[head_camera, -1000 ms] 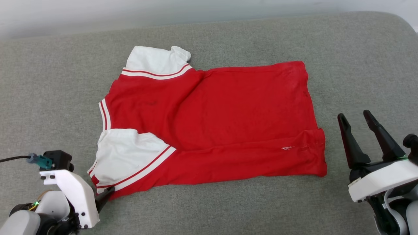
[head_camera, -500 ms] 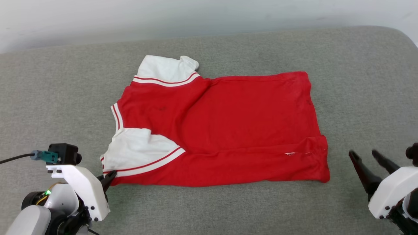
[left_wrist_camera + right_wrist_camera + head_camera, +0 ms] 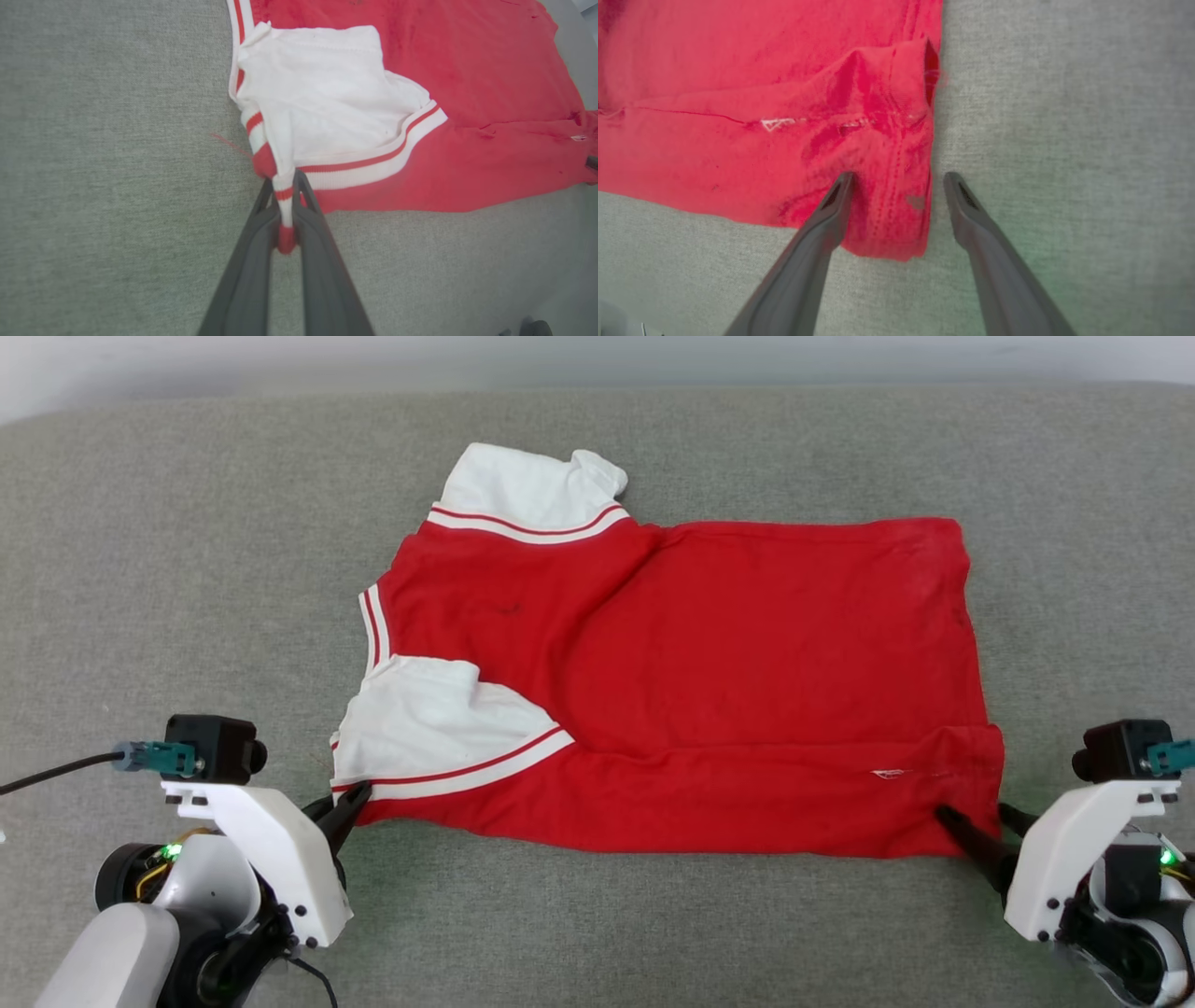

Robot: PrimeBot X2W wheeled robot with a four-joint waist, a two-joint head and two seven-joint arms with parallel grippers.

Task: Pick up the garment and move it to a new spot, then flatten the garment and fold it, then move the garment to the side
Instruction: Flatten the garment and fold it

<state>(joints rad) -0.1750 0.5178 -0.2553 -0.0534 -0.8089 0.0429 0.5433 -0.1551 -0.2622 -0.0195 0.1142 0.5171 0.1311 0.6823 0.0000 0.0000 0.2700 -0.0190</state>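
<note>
the garment (image 3: 672,681) lay spread near the middle of the grey cushion (image 3: 187,569), its red body running across the head view, neck end toward the robot's left and bottom hem toward the right. the long edge nearest the robot was turned over onto the body as a flat band. the far sleeve (image 3: 527,490), white, stuck out at the far left corner. the near sleeve (image 3: 429,723), also white, lay folded onto the red at the near left corner, with its striped trim (image 3: 485,765) running on a slant. a small white mark (image 3: 777,123) showed on the band toward the hem.

the left gripper (image 3: 350,798) sat at the near left corner with its fingers closed together; in the left wrist view a strip of the trim was pinched between them and drawn taut. the right gripper (image 3: 976,817) sat at the near right corner with its fingers spread apart. one tip was coming down over the red cloth just inside the hem, the other over bare cushion just beside the edge. the hem corner lay between them, not gripped.
</note>
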